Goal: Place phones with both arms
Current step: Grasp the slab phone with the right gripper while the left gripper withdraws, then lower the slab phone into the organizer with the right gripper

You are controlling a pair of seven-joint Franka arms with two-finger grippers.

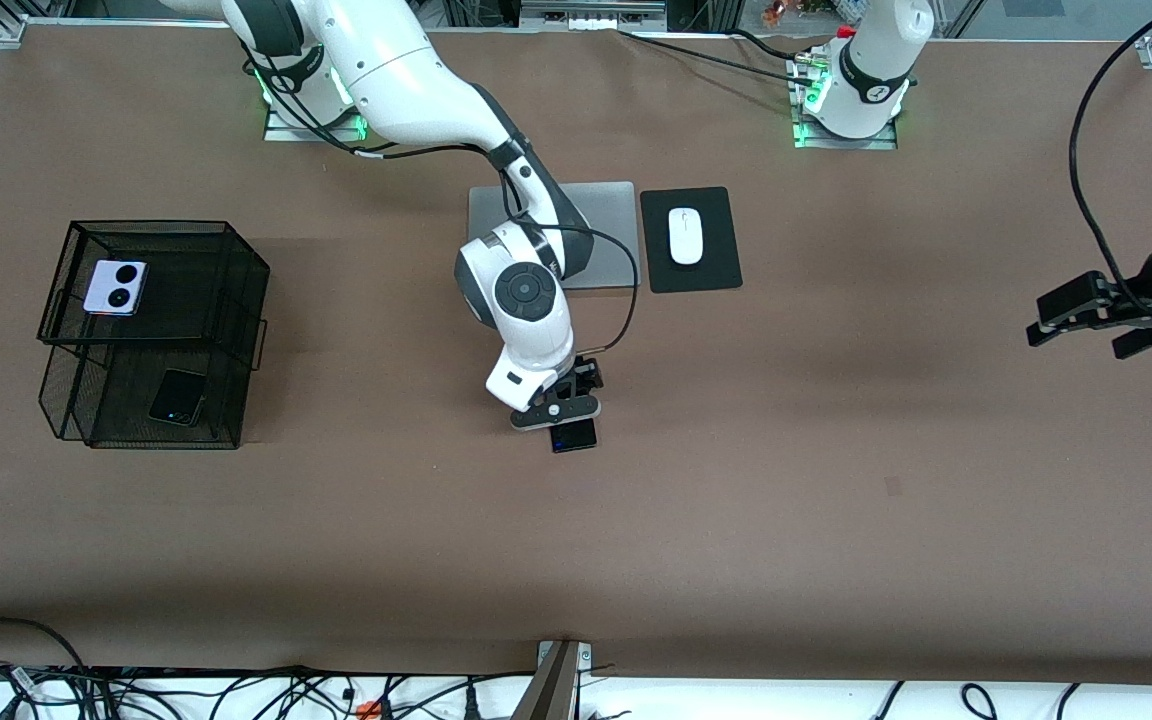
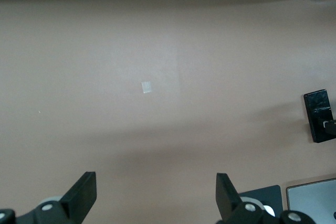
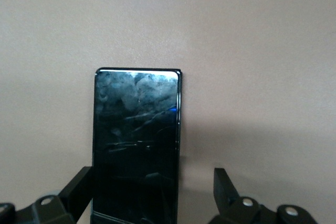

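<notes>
three phones lying apart: white-lilac phone [image 1: 115,287] resting on the wire basket's [image 1: 236,300] top tier, small black phone [image 1: 177,397] sitting on its lower tier, near the tabletop's [image 1: 836,500] right-arm edge. long black slab [image 3: 136,145] lying mid-tabletop under the right tool [image 1: 558,410], released, fingers [image 3: 79,184] straddling it. left tool [image 2: 155,195] waiting, released, over the left-arm edge.

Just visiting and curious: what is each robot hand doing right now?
Left gripper: open, empty, over bare table.
Right gripper: open, low over the long black phone, not gripping it.
</notes>
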